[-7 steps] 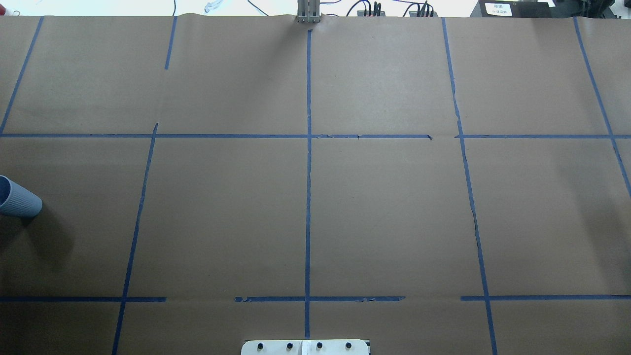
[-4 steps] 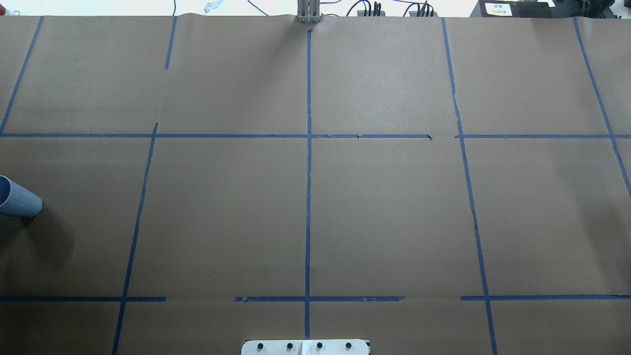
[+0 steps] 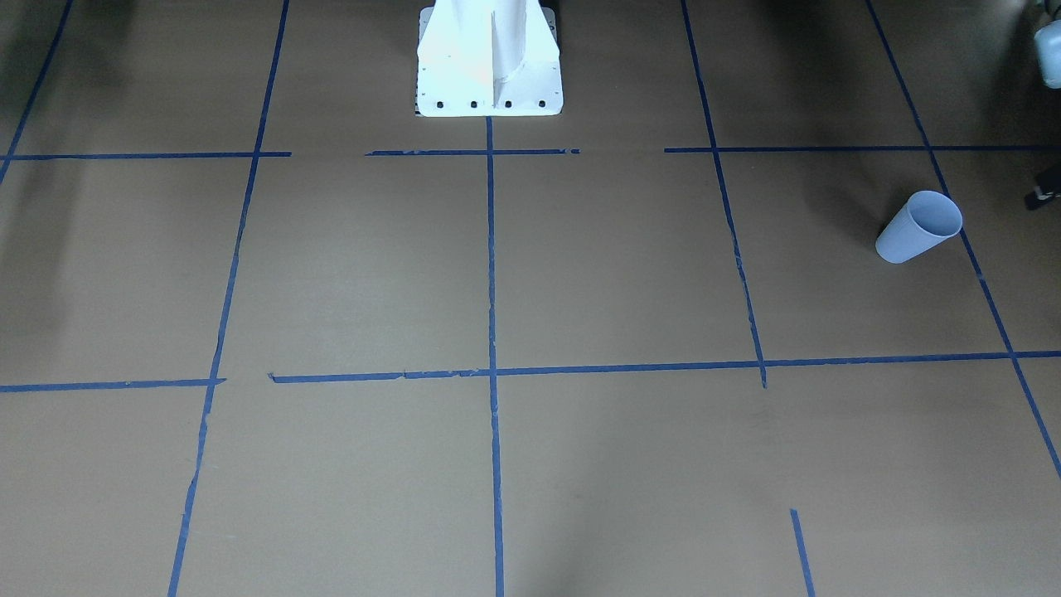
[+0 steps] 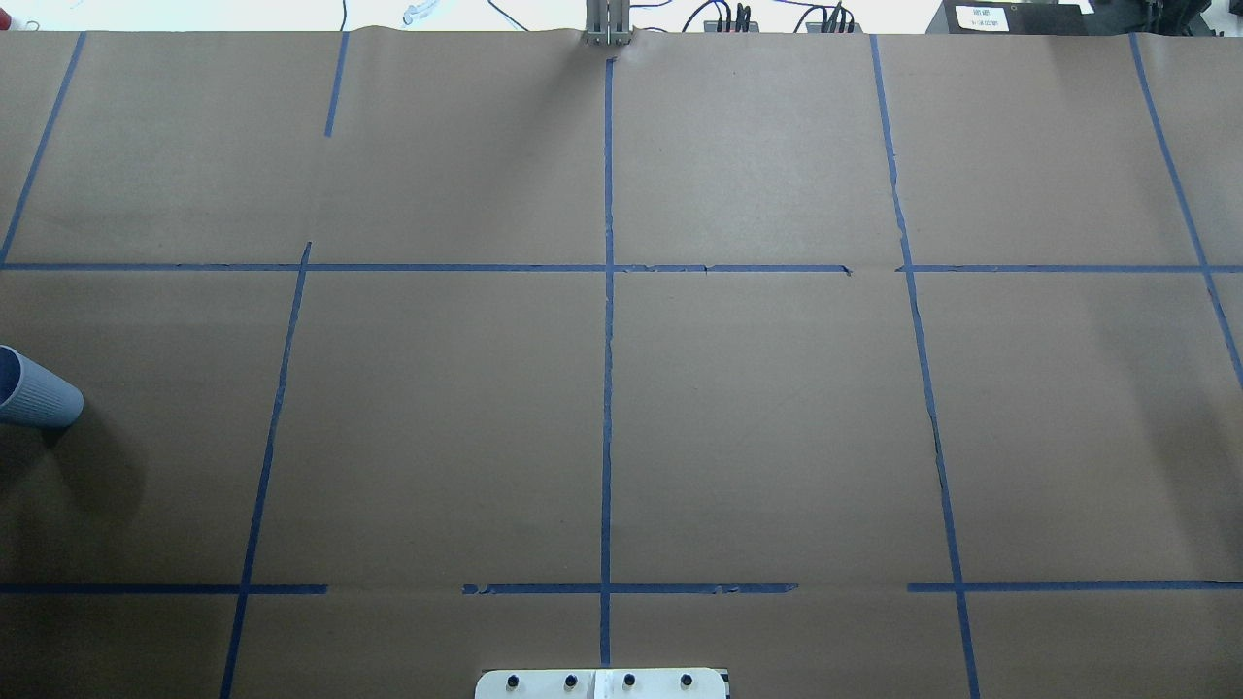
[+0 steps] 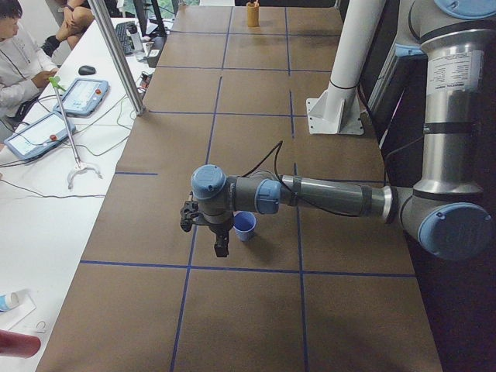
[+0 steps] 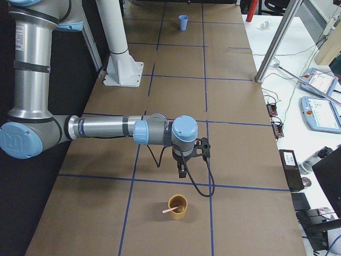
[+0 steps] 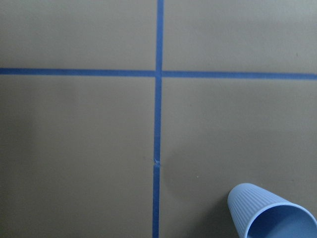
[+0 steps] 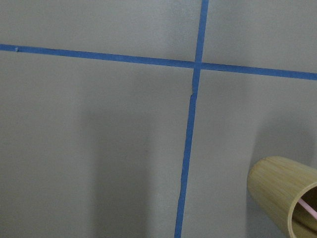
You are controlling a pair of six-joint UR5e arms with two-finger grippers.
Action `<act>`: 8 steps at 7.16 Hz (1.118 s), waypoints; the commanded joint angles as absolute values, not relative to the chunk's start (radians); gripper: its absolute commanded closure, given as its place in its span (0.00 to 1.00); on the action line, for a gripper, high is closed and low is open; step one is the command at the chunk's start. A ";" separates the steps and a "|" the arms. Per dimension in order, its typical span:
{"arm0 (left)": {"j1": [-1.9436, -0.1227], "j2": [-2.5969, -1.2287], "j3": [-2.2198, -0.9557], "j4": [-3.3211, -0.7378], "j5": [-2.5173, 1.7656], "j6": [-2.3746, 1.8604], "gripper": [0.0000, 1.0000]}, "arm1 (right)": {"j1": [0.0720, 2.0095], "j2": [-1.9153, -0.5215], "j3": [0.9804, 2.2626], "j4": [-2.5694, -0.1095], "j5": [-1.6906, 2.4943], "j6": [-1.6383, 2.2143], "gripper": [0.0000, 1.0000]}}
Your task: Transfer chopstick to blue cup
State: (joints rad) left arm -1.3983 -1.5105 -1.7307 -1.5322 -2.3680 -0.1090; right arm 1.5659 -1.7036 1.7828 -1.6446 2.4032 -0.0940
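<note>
The blue cup [image 3: 918,226] stands upright on the brown table, at the far left edge in the overhead view [image 4: 34,391]; it also shows in the left wrist view [image 7: 270,213]. A pale-pink chopstick [image 6: 171,210] leans inside a bamboo cup [image 6: 177,207], also visible in the right wrist view [image 8: 308,208]. My left gripper [image 5: 222,246] hangs just beside the blue cup. My right gripper [image 6: 182,172] hangs a little short of the bamboo cup [image 8: 285,191]. Both grippers show only in the side views, and they are open.
Blue tape lines [image 4: 606,388] divide the table into squares. The white robot base [image 3: 489,75] stands at the table's robot-side edge. A metal post [image 5: 116,54], tablets [image 5: 81,93] and a seated person [image 5: 15,54] are on the operators' side.
</note>
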 commanded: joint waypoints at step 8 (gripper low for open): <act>-1.189 -1.520 -1.661 -1.632 -2.370 -0.207 0.04 | 1.555 -1.707 1.773 -1.644 2.479 -0.084 0.00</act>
State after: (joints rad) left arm -1.2127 -1.5141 -1.6708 -1.6295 -2.3700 -0.2062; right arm 1.5585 -1.7079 1.7730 -1.6446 2.4753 -0.0890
